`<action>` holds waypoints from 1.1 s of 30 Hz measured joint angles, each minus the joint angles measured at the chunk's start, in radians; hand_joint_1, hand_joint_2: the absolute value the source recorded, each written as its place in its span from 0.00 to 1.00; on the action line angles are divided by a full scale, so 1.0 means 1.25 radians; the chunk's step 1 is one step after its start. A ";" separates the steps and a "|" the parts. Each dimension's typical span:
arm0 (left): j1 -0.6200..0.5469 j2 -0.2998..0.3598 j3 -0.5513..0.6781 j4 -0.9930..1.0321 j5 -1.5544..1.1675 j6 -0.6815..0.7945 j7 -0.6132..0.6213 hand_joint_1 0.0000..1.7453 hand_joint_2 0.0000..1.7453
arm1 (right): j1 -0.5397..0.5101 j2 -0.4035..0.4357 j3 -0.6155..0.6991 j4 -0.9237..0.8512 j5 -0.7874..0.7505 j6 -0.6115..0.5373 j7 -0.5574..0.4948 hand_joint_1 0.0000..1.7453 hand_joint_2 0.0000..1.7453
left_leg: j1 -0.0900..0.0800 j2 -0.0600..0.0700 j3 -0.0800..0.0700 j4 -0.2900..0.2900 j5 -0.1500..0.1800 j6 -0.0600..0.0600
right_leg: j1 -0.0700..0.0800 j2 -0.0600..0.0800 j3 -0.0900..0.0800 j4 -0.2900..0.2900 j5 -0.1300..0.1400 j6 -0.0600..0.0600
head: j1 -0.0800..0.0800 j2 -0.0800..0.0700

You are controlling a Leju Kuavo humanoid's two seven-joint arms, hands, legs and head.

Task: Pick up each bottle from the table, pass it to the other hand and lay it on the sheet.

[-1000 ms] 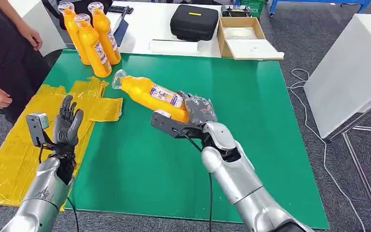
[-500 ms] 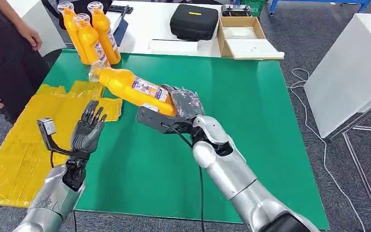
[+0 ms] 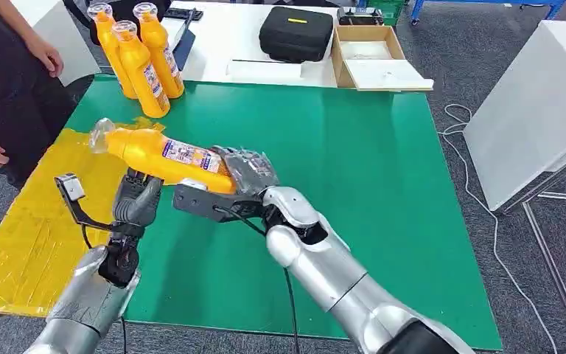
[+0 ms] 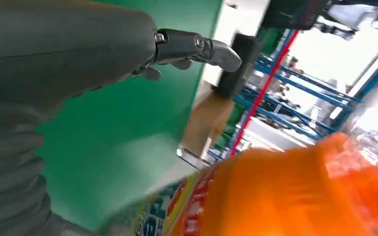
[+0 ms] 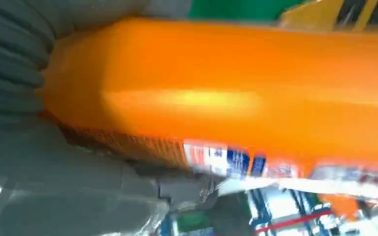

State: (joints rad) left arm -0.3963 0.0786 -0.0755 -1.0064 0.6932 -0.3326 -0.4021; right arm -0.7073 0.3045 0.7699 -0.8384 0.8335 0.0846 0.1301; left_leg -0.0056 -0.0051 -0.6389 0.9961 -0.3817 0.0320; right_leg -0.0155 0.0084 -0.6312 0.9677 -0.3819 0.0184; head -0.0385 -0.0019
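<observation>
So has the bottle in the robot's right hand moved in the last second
Yes. The held bottle has moved leftward from over the green mat, so its cap now hangs over the yellow sheet.

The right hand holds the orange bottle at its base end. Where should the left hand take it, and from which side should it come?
Probably the bare orange body between label and neck, from below. The orange bottle lies nearly level in the air, cap toward the yellow sheet. The right hand covers its base end, and the left hand is underneath, so that stretch is free.
</observation>
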 measured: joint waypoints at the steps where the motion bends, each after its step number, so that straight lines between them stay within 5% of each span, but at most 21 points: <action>1: 0.005 0.000 0.000 -0.017 0.008 0.008 0.002 0.00 1.00 | 0.000 0.005 0.006 0.009 -0.003 -0.006 -0.002 1.00 1.00 | 0.000 0.000 0.000 0.000 0.000 0.000 | 0.000 0.000 0.000 0.000 0.000 0.000 | 0.000 0.000; 33: 0.091 -0.075 0.002 -0.182 -0.006 0.024 0.044 0.05 1.00 | 0.070 0.041 0.087 0.070 -0.055 -0.043 0.044 0.99 1.00 | -0.001 0.000 -0.001 0.000 0.000 0.000 | 0.000 0.000 -0.002 0.000 0.000 0.000 | 0.000 0.000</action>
State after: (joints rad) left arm -0.2823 -0.0157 -0.0736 -1.2333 0.6855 -0.3021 -0.3471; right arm -0.6201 0.3555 0.8786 -0.7511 0.7648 0.0309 0.1854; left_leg -0.0064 -0.0045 -0.6397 0.9962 -0.3820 0.0318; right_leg -0.0156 0.0086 -0.6340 0.9673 -0.3819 0.0184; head -0.0382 -0.0019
